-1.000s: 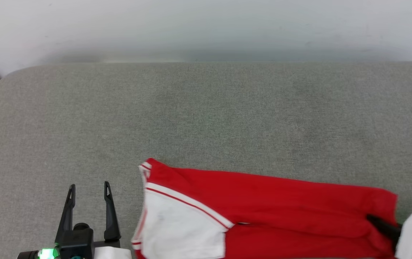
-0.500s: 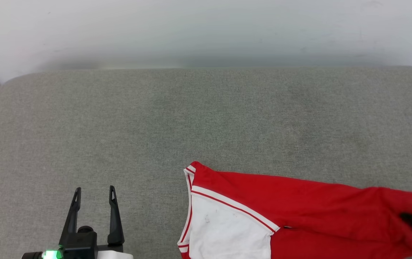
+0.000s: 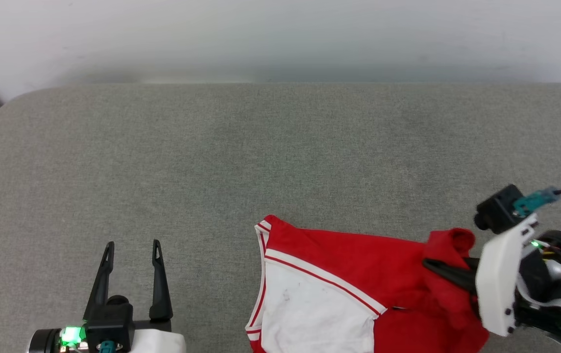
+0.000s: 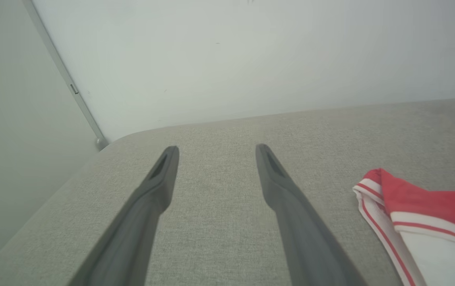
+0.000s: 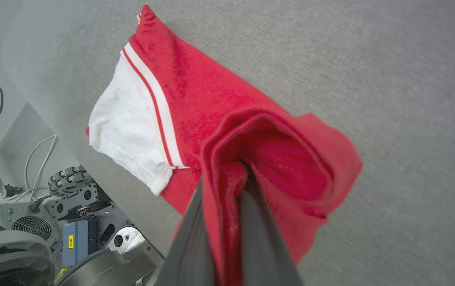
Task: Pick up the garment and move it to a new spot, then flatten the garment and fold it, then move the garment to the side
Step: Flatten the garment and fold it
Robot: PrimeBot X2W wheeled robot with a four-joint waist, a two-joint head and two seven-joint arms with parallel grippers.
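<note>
At the right end of the garment (image 3: 349, 264), lying by the near edge of the cushion (image 3: 280, 157), the right tool (image 3: 434, 267) is clenched on a bunched fold, apparently to fold it over to the left, while the left tool (image 3: 132, 243) hangs released, well left.

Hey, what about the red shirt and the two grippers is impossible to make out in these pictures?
- Lower part of the garment: head view, cut off by the bottom edge.
- Fingertips of the right gripper: right wrist view, buried in a bunched red fold.
- Dark specks on the white sleeve: head view, too small to identify.
- Far end of the garment: left wrist view, cut by the right edge.
</note>
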